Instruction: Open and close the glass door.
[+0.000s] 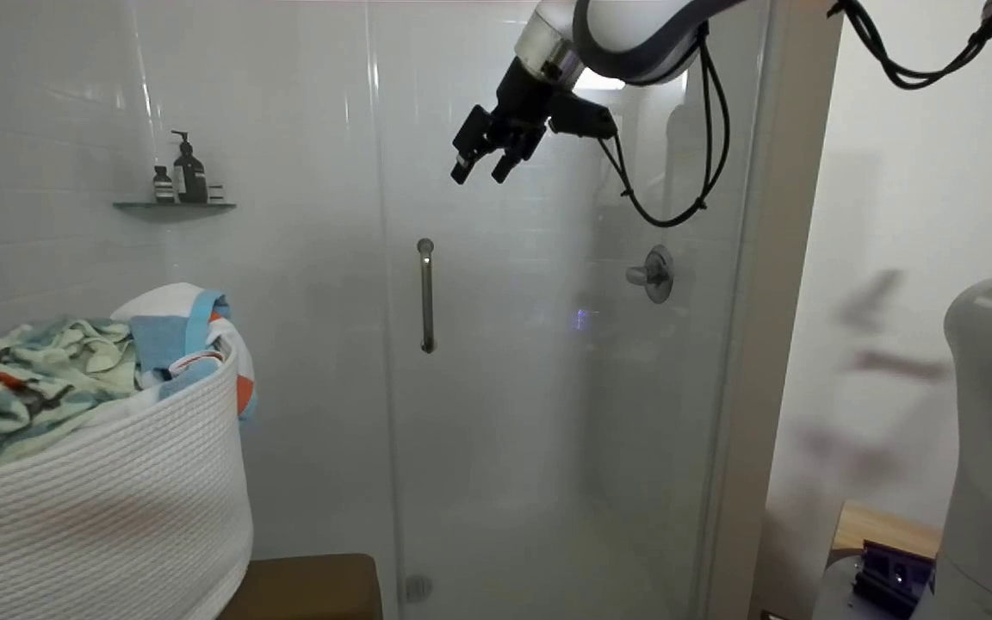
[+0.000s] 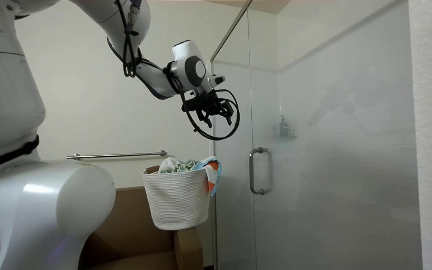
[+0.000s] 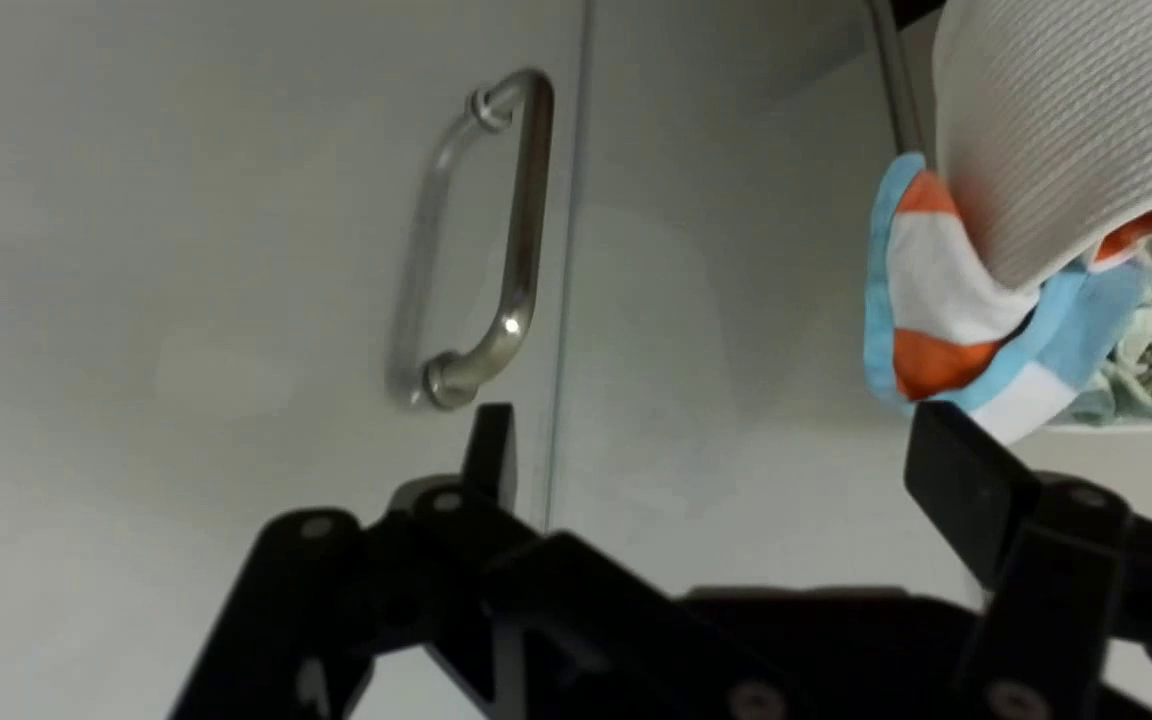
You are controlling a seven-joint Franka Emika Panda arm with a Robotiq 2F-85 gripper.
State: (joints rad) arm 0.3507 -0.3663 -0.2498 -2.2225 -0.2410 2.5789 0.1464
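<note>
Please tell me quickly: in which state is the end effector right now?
End effector: open, holding nothing, not touching the door handle.

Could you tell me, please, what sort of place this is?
Probably a bathroom: it has a glass shower door, a shower control behind it and a pump bottle on a corner shelf.

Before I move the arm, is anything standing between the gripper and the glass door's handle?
Nothing visible is: in the wrist view, no object comes between the open gripper and the handle on the glass door. The basket, with a towel hanging over its rim, is at that view's right.
</note>
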